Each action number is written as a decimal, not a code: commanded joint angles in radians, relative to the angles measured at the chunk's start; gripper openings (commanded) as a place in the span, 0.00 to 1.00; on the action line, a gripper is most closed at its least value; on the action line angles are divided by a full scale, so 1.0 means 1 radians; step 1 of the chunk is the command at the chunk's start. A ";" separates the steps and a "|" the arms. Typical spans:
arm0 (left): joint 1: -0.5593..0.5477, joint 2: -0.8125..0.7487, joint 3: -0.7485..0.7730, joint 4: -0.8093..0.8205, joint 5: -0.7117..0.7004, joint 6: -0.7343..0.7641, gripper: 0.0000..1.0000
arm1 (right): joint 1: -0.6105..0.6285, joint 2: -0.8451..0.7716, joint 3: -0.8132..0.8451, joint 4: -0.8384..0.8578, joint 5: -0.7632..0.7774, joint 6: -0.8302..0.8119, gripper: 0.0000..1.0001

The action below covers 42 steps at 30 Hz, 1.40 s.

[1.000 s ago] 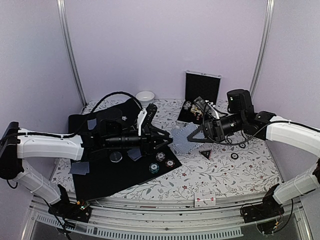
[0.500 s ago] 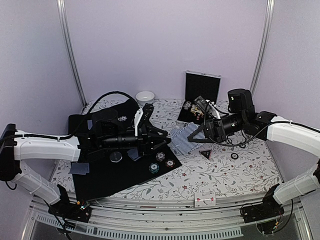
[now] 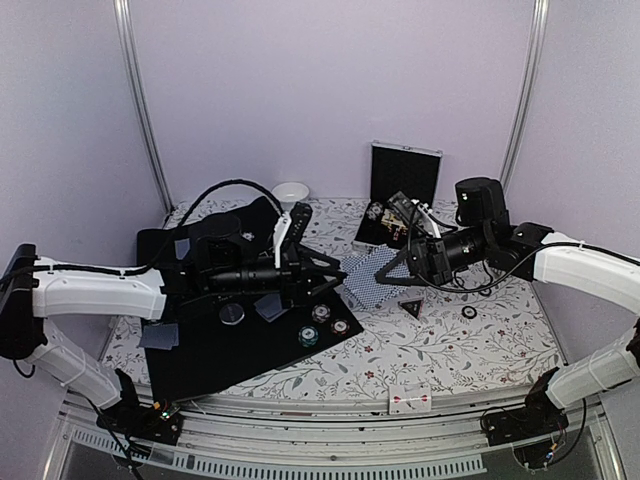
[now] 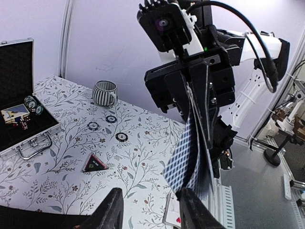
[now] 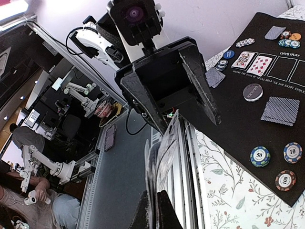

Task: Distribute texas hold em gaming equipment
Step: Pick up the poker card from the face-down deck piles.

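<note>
Mid-air card pass, pincer to pincer.
Right pincer point(image 3: 393, 270): pressed together on a fan of playing cards point(image 3: 364, 283), thin and flat with blue-grey lattice backs, long axis hanging down and tilted, held clear above the floral worktop point(image 3: 450, 350). Left pincer point(image 3: 335, 280): spread part-way, empty, aimed straight at the fan, just ahead of its tips and apart from it; nearer arm for the take. Below the left pincer, on the black felt mat point(image 3: 210, 355): round ridged chips point(image 3: 325, 325).
</note>
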 commanded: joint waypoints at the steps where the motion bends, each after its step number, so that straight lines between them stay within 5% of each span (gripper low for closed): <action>1: 0.003 0.024 0.049 0.015 -0.018 -0.031 0.43 | 0.009 0.002 0.008 0.022 0.008 -0.004 0.02; 10: -0.078 0.061 0.139 -0.168 -0.369 -0.055 0.46 | 0.009 0.035 -0.076 0.191 0.065 0.167 0.02; 18: -0.170 0.152 0.255 -0.375 -0.482 0.028 0.52 | 0.010 0.002 -0.130 0.305 0.121 0.290 0.03; 26: -0.166 -0.012 0.153 -0.276 -0.583 0.042 0.56 | 0.009 0.013 -0.153 0.311 0.119 0.286 0.03; 32: -0.159 -0.117 0.109 -0.245 -0.385 0.098 0.57 | 0.009 0.020 -0.151 0.312 0.107 0.279 0.03; 37: -0.139 -0.136 0.120 -0.291 -0.250 0.049 0.32 | 0.009 0.016 -0.148 0.311 0.104 0.274 0.03; 42: -0.114 -0.074 0.187 -0.350 0.059 -0.055 0.26 | 0.010 0.015 -0.148 0.311 0.108 0.275 0.03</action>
